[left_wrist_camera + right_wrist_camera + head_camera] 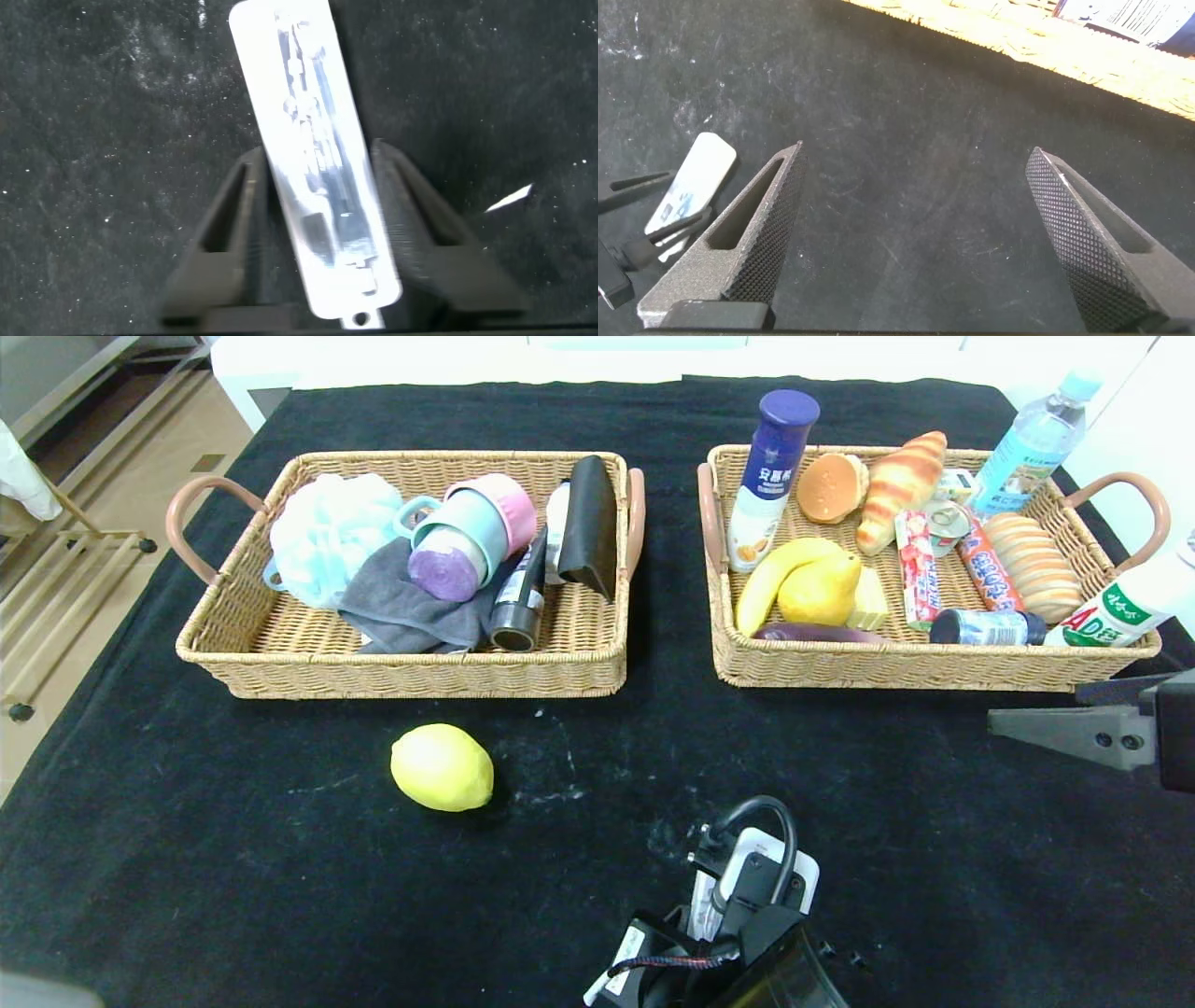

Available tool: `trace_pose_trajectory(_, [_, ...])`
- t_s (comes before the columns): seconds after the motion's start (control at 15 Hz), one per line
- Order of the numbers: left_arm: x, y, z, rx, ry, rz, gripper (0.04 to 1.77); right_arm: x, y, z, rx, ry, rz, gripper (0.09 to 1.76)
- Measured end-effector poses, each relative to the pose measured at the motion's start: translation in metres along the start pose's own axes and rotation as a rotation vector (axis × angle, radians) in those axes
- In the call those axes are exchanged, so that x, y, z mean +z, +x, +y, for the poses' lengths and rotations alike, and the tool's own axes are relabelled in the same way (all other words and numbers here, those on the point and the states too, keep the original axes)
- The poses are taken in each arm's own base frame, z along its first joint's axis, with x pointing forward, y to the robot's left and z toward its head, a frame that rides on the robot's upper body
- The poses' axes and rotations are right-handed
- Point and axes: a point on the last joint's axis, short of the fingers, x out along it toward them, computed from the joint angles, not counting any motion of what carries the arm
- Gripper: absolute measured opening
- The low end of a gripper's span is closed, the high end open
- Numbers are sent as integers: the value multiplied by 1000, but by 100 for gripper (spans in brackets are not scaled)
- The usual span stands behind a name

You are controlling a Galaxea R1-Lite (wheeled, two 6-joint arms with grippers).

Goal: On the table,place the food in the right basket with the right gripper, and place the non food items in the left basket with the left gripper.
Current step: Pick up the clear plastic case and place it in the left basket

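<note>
A: What's covering the table (840, 784)?
B: Black cloth. Two wicker baskets sit across the upper half: left basket (401, 674), right basket (934, 670).
A: Anything loose?
B: A lemon (442, 767) lower left of centre, but the white packet (767, 868) at bottom centre is held between the left gripper's fingers.

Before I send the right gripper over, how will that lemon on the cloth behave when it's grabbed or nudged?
The lemon is rounded with tapered ends, so a nudge would probably roll it across the black cloth. Its skin looks smooth and glossy, so the pads may slip unless they close across its middle. It lies apart from both baskets, leaving room for the open right gripper.
</note>
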Motion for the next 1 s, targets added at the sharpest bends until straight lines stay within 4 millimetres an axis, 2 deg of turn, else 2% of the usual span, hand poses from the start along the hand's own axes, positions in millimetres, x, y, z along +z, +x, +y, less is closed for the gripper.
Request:
trace_pose_trajectory(0.07, [0, 0, 0, 0, -1, 0, 63, 0, 0, 0, 0, 0, 1, 171])
trace_pose_trajectory(1.0, [2, -3, 2, -2, -6, -7, 63, 0, 2, 0, 0, 1, 5, 171])
